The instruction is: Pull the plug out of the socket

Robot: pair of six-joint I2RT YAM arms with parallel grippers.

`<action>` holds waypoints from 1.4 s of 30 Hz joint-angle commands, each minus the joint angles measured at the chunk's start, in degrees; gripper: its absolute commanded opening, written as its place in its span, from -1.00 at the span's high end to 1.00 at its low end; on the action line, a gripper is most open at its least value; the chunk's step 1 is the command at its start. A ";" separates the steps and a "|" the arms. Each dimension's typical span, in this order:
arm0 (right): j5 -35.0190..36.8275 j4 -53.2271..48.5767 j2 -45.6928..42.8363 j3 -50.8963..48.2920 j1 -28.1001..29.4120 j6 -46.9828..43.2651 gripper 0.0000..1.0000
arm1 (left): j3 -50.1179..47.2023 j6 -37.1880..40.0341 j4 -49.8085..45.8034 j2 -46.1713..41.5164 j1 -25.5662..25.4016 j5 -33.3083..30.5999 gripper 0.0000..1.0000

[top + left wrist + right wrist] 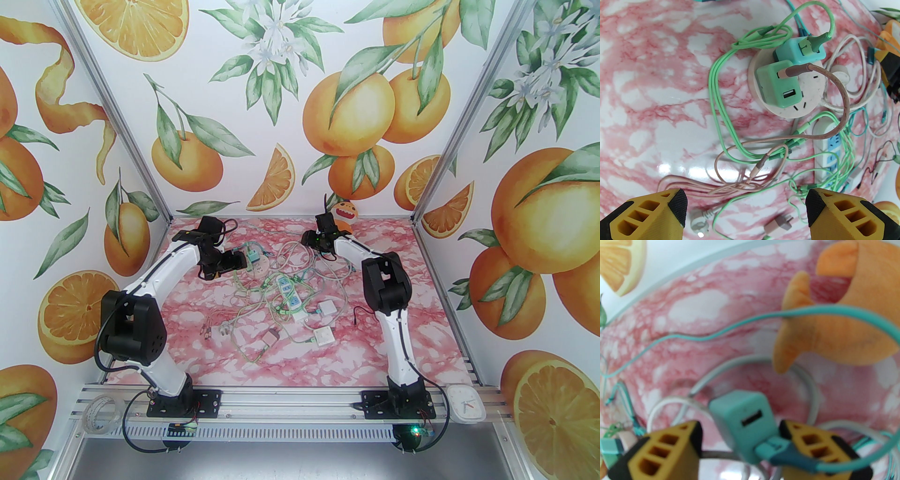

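On the round white socket [811, 93], lying flat on the pink marbled table [646, 93] just ahead of the left arm, two plugs sit side by side and touching: a green plug [779, 85] with a brown cable [842, 98] in its top, and a teal plug [799, 50] behind it; both look fully seated. The left gripper [745, 202] hangs above and short of them, fingers spread wide with nothing between them. Farther right, by the orange plush toy [834, 333], the right gripper [740, 428] stands open too; a teal charger [740, 413] sits between its fingers with a gap on one side, clear of any socket, so that one seems done.

The step in hand is likely the green plug; close on its two flat sides, not on the cable, and draw straight out along the pins; the light socket may lift with it, so the other arm should press it down. The green plug stands upright, pins down, USB face up; it is nearly a cube, and the longer side of its top runs slantwise in the left wrist view.
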 commanded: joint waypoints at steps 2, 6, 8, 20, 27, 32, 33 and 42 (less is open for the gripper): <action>-1.66 0.50 -9.60 -1.76 0.31 0.83 -0.99 | 1.93 1.18 2.52 1.24 -0.22 1.47 -0.66; -0.84 0.81 -16.07 -6.09 1.29 0.89 -0.99 | 3.25 2.04 4.10 2.88 -0.35 2.20 -0.58; -0.06 0.65 -18.86 -8.26 2.38 0.72 -0.99 | 3.98 2.30 4.98 3.87 -0.61 2.56 -0.51; 7.27 -1.08 -26.90 -18.54 12.55 -0.25 -0.99 | 6.71 2.95 6.82 10.77 -1.85 -1.97 -0.21; 10.61 0.94 -28.02 -22.64 13.73 1.57 -1.00 | 4.29 2.20 9.76 7.51 -1.72 -2.72 -0.13; 6.56 3.56 -27.71 -24.39 12.67 2.28 -0.99 | 0.80 1.46 10.95 1.99 -0.06 -2.42 -0.14; 5.21 3.52 -27.36 -24.01 12.83 2.25 -1.00 | -0.21 1.46 11.32 0.99 0.35 -2.22 -0.14; 4.16 1.01 -24.62 -20.53 15.04 -0.55 -0.99 | -6.34 1.16 16.42 -2.51 4.72 2.01 -0.12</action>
